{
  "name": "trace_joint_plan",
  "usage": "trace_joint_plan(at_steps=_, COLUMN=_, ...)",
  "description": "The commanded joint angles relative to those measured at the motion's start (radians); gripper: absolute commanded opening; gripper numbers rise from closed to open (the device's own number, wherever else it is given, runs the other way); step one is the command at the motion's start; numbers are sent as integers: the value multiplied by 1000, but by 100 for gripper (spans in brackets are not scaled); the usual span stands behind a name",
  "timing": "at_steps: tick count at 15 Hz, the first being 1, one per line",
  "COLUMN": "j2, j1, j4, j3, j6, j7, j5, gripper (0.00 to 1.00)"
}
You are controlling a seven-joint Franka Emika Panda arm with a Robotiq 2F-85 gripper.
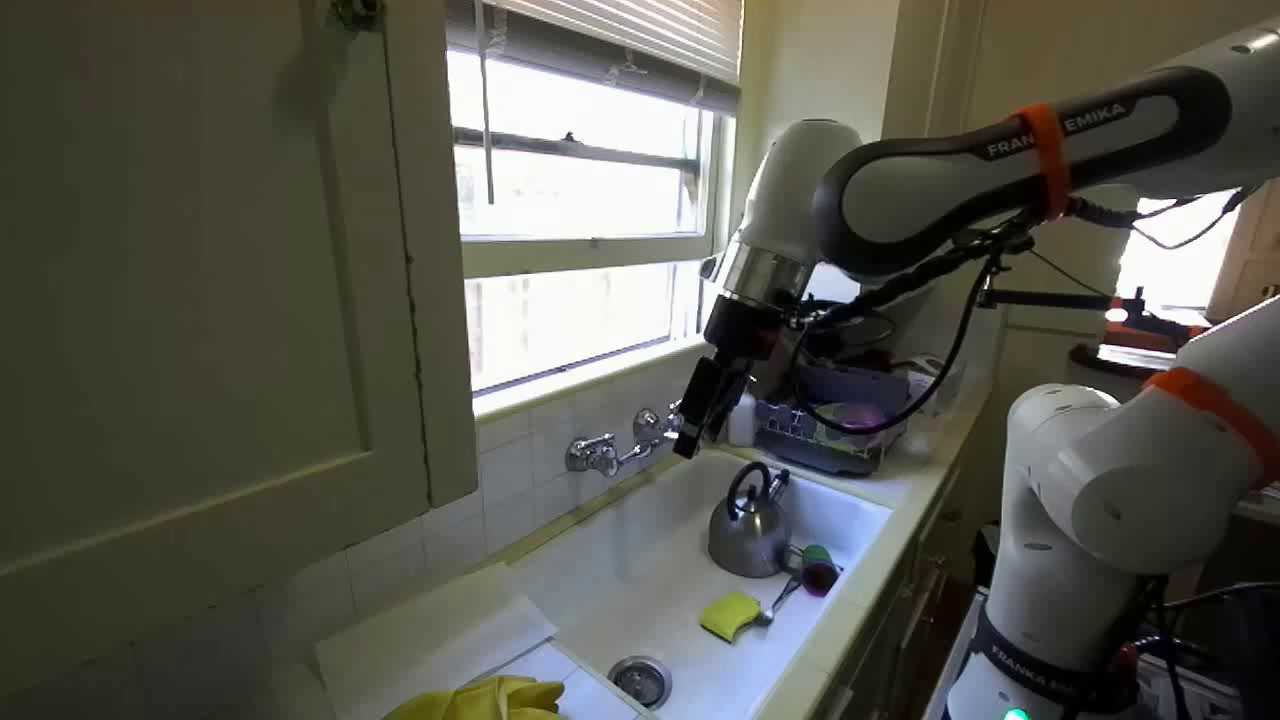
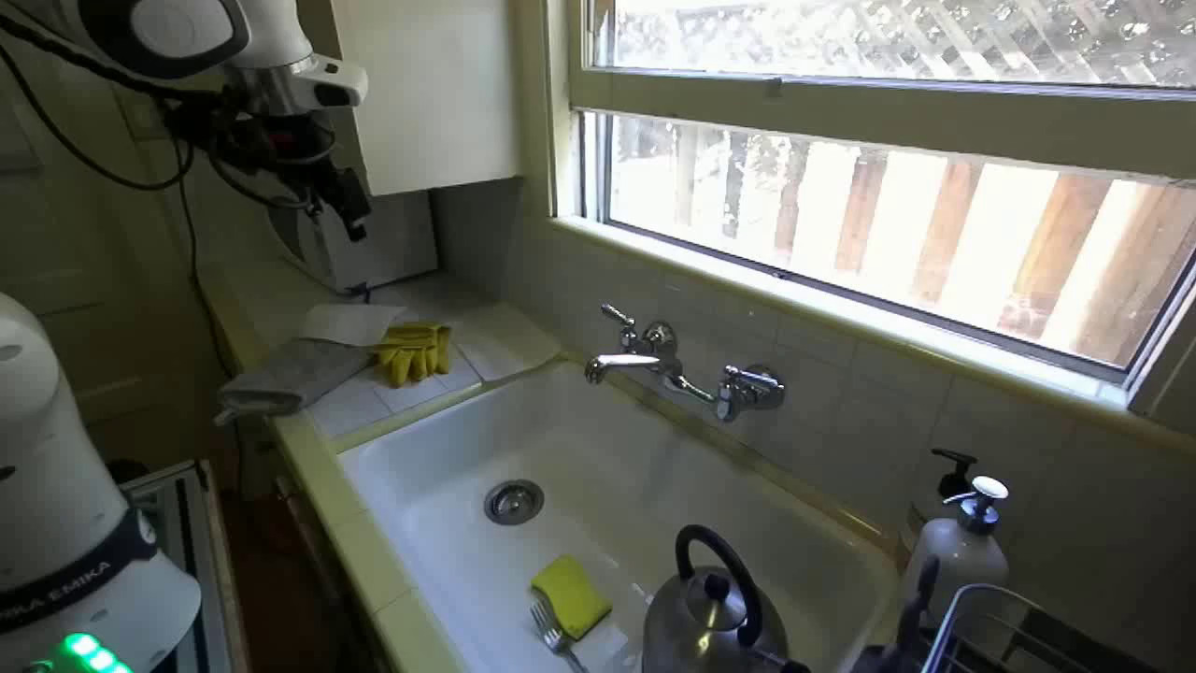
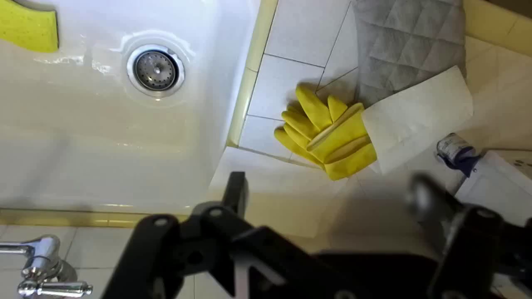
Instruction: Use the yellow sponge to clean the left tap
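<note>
A white robot arm [image 1: 915,200] reaches toward a kitchen sink [image 2: 598,449] under a window [image 2: 860,201]; its tool [image 3: 328,187] hangs in mid-air, higher than the sink, angled downward, with its two fingers [image 3: 236,193] well apart. The yellow sponge [image 2: 572,596] lies on the floor of the sink, near the drain [image 3: 156,70] and just beside a fork [image 2: 555,639]; the wrist view catches only its end. A steel kettle [image 1: 750,540] with a black handle stands upright in the sink, farther from the drain. On the tiled wall [image 2: 841,430] behind, a chrome tap [image 2: 662,357] with two handles holds its spout out over the sink. On the bench [image 2: 353,411] at the drain end lie yellow gloves [image 3: 349,133], a grey quilted cloth [image 3: 409,45] and a white sheet [image 3: 417,116] that overlaps the cloth. Past the opposite end, in both exterior views, a white pump bottle [image 2: 972,551] stands just beside a dish rack [image 1: 815,458].
</note>
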Motion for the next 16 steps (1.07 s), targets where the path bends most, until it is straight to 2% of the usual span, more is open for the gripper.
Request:
trace_joint_plan(at_steps=1, j2=0, j1=-6, j4=-14, j3=5, j6=-7, j7=-3, j5=3, gripper=100)
trace_joint_plan(at_steps=9, j2=18, j1=-6, j4=-40, j3=5, j6=-7, j7=-3, j5=3, gripper=100)
trace_joint_plan(at_steps=11, j2=56, j1=-81, j4=-37, j3=9, j6=25, j7=59, j5=-26, gripper=100)
trace_joint_plan(at_steps=16, j2=176, j1=-285, j4=-13, j3=-48, j6=74, j7=119, j5=-109, gripper=100)
